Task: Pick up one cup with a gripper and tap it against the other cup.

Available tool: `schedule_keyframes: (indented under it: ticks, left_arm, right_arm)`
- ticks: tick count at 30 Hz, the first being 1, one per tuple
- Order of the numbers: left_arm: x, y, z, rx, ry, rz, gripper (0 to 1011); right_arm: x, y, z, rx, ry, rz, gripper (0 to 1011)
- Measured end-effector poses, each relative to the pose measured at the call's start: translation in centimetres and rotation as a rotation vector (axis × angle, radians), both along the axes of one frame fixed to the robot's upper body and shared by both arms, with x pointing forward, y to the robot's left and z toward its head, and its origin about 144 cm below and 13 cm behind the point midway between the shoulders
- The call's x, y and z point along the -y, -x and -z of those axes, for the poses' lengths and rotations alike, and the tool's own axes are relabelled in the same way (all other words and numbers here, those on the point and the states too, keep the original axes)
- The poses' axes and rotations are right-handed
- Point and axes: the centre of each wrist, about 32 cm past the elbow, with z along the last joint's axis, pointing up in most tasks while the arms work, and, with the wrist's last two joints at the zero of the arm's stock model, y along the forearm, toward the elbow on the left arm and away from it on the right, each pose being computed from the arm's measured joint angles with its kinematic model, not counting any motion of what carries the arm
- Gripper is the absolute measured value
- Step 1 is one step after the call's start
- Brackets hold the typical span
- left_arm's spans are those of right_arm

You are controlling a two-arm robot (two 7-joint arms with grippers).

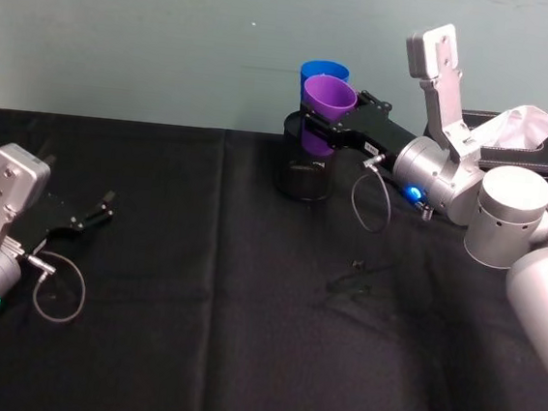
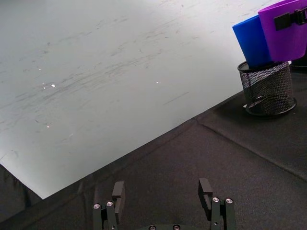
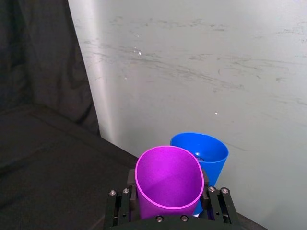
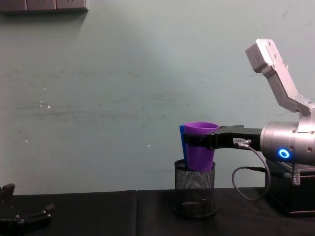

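While right hand (image 1: 313,124) clamps purple cup (image 1: 329,99) below its rim, blue cup (image 1: 324,71) just behind, left hand (image 2: 161,189) spread wide

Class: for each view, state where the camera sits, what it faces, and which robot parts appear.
Head: high, looking down on the table; left claw idle, right claw shut on the purple cup beside the blue cup.
Chest: low, facing the wall; right claw enters from the right, left claw lower left.
Left wrist: behind the open left claw, toward the mesh pot.
Right wrist: behind the right claw, over both cups.
Shared: every view shows both cups.
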Motion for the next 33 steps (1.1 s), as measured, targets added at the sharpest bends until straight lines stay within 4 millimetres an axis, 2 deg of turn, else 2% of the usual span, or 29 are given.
schedule_keyframes:
  ticks: [33]
  left_arm:
    - [0.00, 0.00, 0.00, 0.000, 0.000, 0.000, 1000]
  right_arm:
    - [0.25, 0.41, -0.12, 0.032, -0.012, -0.031, 724]
